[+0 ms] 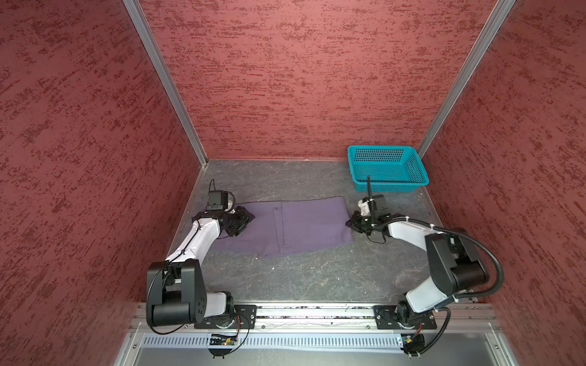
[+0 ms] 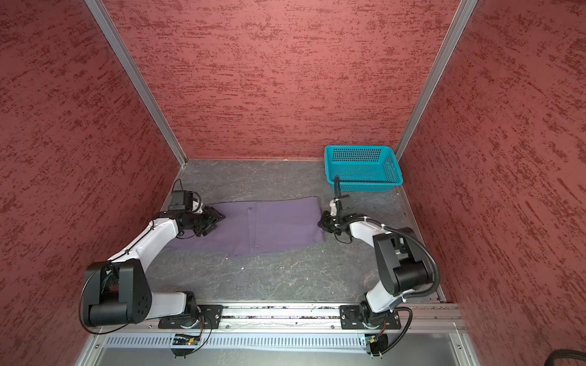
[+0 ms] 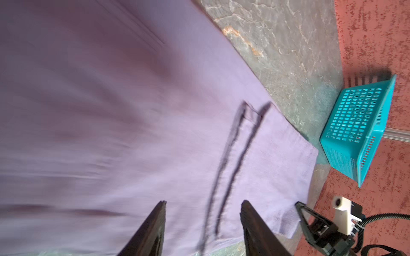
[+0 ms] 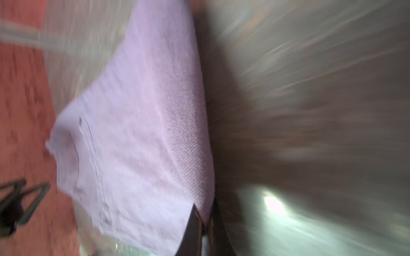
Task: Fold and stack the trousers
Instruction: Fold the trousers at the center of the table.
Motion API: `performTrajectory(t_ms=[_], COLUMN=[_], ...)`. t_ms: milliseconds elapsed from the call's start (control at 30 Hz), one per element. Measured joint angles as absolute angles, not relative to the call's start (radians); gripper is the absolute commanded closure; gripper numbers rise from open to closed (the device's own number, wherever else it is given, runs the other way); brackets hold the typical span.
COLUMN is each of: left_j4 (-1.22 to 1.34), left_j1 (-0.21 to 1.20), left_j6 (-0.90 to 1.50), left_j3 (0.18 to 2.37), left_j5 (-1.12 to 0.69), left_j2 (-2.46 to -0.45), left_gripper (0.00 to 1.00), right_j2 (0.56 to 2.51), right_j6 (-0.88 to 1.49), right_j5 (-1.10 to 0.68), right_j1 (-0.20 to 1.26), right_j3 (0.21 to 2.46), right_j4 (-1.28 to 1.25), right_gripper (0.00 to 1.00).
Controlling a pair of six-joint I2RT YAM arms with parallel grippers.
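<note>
Lying flat across the middle of the grey worktop [image 1: 301,279], the trousers [image 1: 298,225] are seen as a broad purple rectangle in both top views. The left fingers [image 3: 153,228] are held apart just over the cloth's left end, and a dark stitched seam is seen running between them in the left wrist view. The right fingers [image 4: 192,228] are pressed together on the right edge of the trousers, with the fabric pinched between them. The teal basket [image 1: 390,187] is set apart behind that edge, near the far right corner.
</note>
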State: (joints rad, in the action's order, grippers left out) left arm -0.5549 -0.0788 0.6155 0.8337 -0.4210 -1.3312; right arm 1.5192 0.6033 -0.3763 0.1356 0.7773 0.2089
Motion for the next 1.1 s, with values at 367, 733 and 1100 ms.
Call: performTrajectory(t_ms=[367,733,1100], left_j4=[-0.543,-0.451,-0.384], left_j1=[-0.080,-0.056,0.012], left_j6=[0.613,0.617,0.616], left_j3=[0.817,0.761,0.761], left_j5=[-0.432,-0.434,-0.388], left_j2=[-1.309,-1.409,-1.511], left_gripper=[0.45,0.46,0.48], right_j2=[1.213,1.267,1.429], right_j6=[0.491,0.525,0.599], right_j5=[-0.163,-0.130,-0.081], right_j1=[-0.136,0.096,0.415], right_j3=[0.914,1.152,1.294], right_j4=[0.562,0.645,0.648], right_gripper=[1.00,1.00,1.00])
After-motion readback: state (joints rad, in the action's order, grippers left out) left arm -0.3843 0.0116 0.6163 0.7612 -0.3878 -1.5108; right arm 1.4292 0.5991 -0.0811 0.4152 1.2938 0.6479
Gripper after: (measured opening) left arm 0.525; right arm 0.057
